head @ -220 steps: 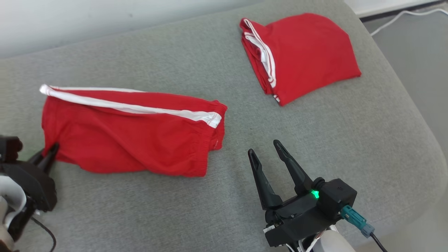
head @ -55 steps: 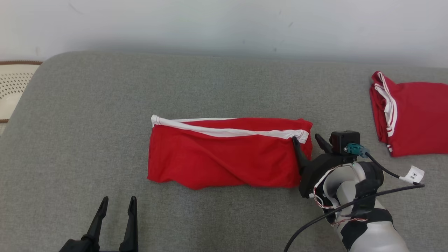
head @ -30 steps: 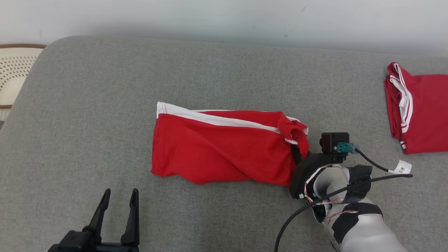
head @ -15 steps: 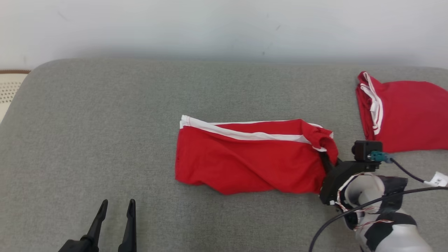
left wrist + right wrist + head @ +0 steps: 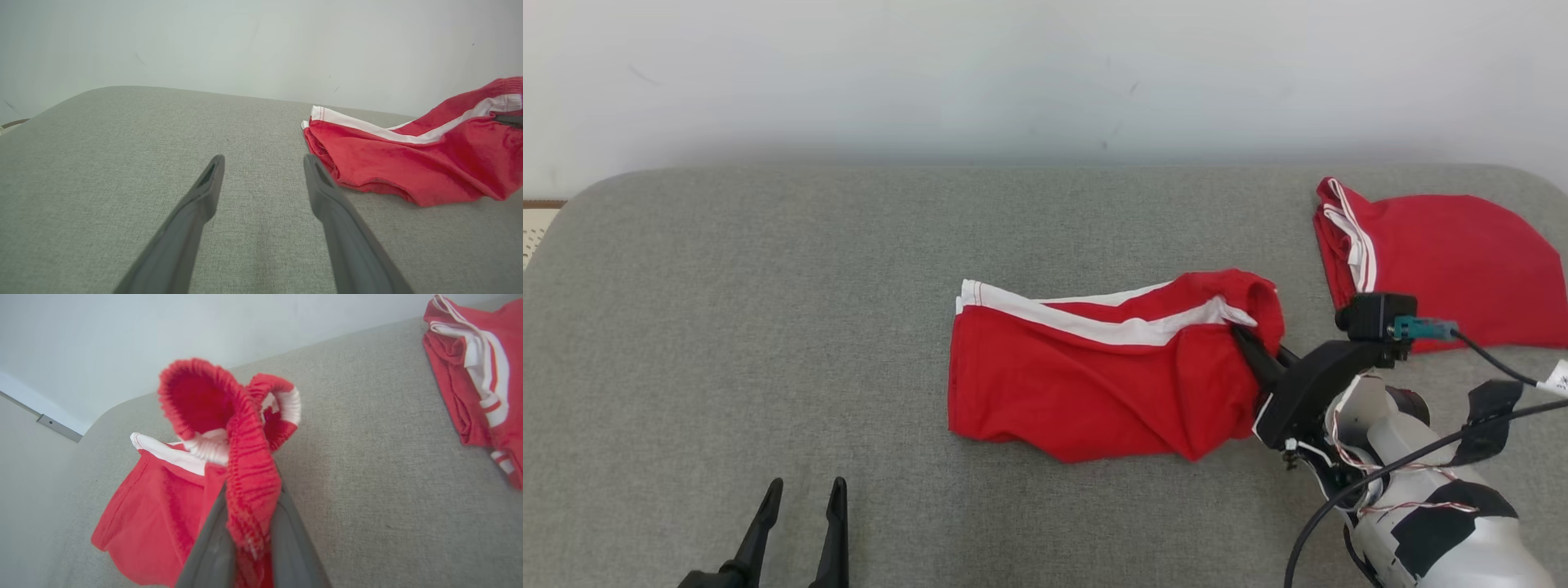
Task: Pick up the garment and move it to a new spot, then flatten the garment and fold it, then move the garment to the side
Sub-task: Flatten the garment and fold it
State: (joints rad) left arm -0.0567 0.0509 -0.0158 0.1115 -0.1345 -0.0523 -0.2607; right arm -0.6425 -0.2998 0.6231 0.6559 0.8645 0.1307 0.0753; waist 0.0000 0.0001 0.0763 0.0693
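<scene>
Garment (image 5: 1094,384) end higher, right end effector (image 5: 1252,345) half-hidden

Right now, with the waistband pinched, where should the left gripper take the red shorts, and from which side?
Take the hem end of the red shorts, near its white-striped corner. It lies flat on the cushion, facing the open left gripper, so come low from the robot's left. The right gripper holds the lifted waistband opposite.

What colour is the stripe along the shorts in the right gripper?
White, on red shorts; the stripe shows best in the head view.
</scene>
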